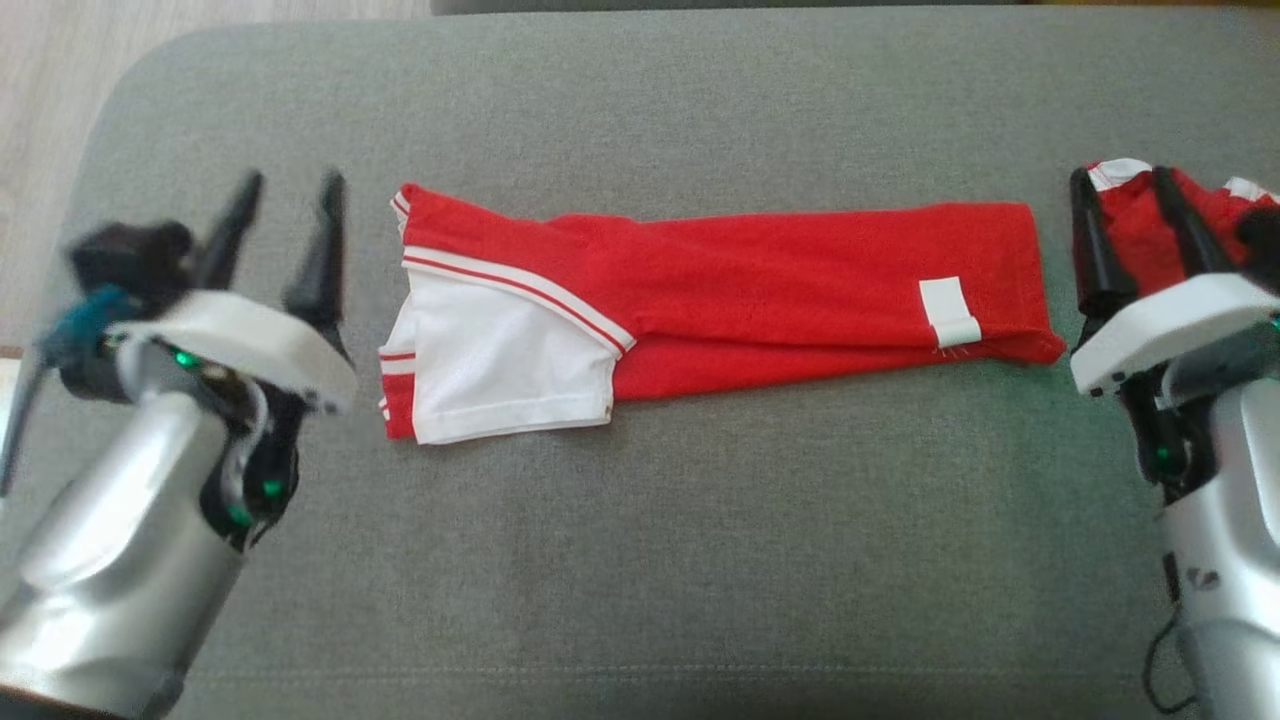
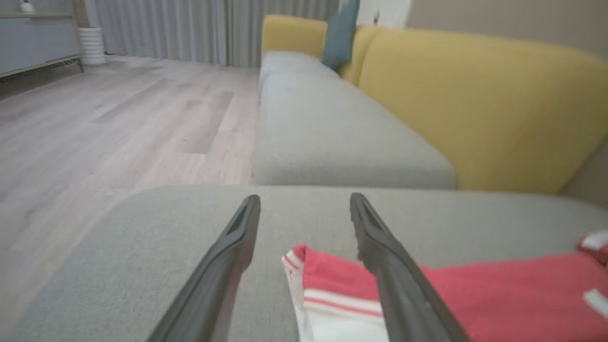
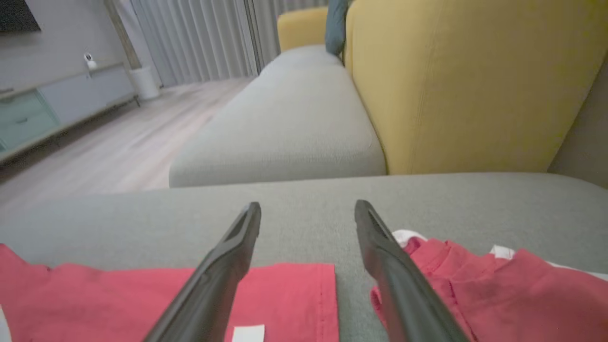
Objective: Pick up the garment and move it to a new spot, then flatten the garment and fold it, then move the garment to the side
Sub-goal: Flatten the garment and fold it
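The garment (image 1: 700, 300), red with a white panel and striped trim at its left end, lay folded into a long band across the middle of the grey cushion (image 1: 700, 560). At that left end the left gripper (image 1: 295, 180) stood with its fingers spread wide and nothing between them, and a strip of cushion separated it from the cloth. At the right end the right gripper (image 1: 1119, 175) was likewise wide and empty. Its fingers stood over a second red and white piece of clothing (image 1: 1132, 215) bunched near the cushion's right edge; whether they touched it could not be told. Open cushion lay on the near and far sides of the band. Wooden floor (image 1: 40, 100) showed past the cushion's rounded left corner. Beyond the far edge ran a grey sofa seat (image 2: 332, 133) with a yellow back (image 2: 475, 104), and grey curtains (image 2: 190, 28) hung behind.
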Robot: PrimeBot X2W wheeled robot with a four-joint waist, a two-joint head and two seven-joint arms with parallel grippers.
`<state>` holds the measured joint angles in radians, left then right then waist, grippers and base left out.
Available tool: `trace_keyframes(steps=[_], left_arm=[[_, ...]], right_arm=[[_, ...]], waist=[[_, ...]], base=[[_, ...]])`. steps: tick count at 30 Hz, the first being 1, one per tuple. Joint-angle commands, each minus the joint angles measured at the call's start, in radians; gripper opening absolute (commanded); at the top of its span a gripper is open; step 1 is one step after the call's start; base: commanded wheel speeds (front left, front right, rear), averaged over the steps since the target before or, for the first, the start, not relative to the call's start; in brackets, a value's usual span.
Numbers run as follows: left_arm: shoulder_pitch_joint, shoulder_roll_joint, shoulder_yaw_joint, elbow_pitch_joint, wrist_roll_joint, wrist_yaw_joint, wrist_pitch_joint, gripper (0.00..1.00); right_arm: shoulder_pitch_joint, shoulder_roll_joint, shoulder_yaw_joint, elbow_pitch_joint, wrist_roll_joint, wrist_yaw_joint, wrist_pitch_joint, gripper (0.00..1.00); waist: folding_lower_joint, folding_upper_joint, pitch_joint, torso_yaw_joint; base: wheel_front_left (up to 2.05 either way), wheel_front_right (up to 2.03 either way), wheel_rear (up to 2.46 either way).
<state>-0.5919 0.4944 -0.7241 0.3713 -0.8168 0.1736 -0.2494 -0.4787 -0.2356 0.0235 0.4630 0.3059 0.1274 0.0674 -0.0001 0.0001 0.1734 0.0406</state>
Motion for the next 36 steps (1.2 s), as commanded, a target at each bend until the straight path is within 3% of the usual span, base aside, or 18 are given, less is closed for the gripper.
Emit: trace_keyframes(steps=[1, 5, 8, 11, 20, 23, 36], left_arm=[[-0.012, 0.011, 0.126, -0.064, 0.010, 0.019, -0.011, 1.00], [0.094, -0.096, 0.395, -0.197, 0.090, 0.020, -0.012, 1.00], [0.183, -0.176, 0.538, -0.267, 0.183, -0.018, -0.012, 1.00], [0.264, -0.247, 0.617, -0.285, 0.268, -0.069, -0.012, 1.00], [0.349, -0.357, 0.708, -0.252, 0.432, -0.208, -0.012, 1.00], [0.335, -0.381, 0.714, -0.232, 0.473, -0.245, -0.012, 1.00], [0.288, -0.422, 0.732, -0.190, 0.514, -0.296, -0.012, 1.00]], right_arm=[[0.009, 0.007, 0.003, -0.053, -0.006, 0.003, -0.044, 1.00], [0.053, 0.065, -0.019, -0.112, -0.039, 0.003, -0.137, 1.00], [0.093, 0.105, -0.033, -0.129, -0.071, 0.003, -0.186, 1.00], [0.129, 0.136, -0.038, -0.124, -0.103, 0.003, -0.216, 1.00], [0.141, 0.176, -0.058, -0.119, -0.154, 0.003, -0.235, 1.00], [0.110, 0.182, -0.127, -0.088, -0.170, 0.003, -0.188, 1.00], [-0.026, 0.185, -0.293, 0.157, -0.086, 0.003, -0.040, 1.00]], waist=[[0.0001, -0.0001, -0.005, 0.000], [0.0001, -0.0001, -0.011, 0.000], [0.0001, -0.0001, -0.014, 0.001], [0.0001, -0.0001, -0.016, 0.003], [0.0001, -0.0001, 0.010, 0.018], [0.0001, -0.0001, 0.039, 0.031], [0.0001, -0.0001, 0.117, 0.078]], base=[[0.00, 0.00, 0.00], [0.00, 0.00, 0.00], [0.00, 0.00, 0.00], [0.00, 0.00, 0.00], [0.00, 0.00, 0.00], [0.00, 0.00, 0.00], [0.00, 0.00, 0.00]])
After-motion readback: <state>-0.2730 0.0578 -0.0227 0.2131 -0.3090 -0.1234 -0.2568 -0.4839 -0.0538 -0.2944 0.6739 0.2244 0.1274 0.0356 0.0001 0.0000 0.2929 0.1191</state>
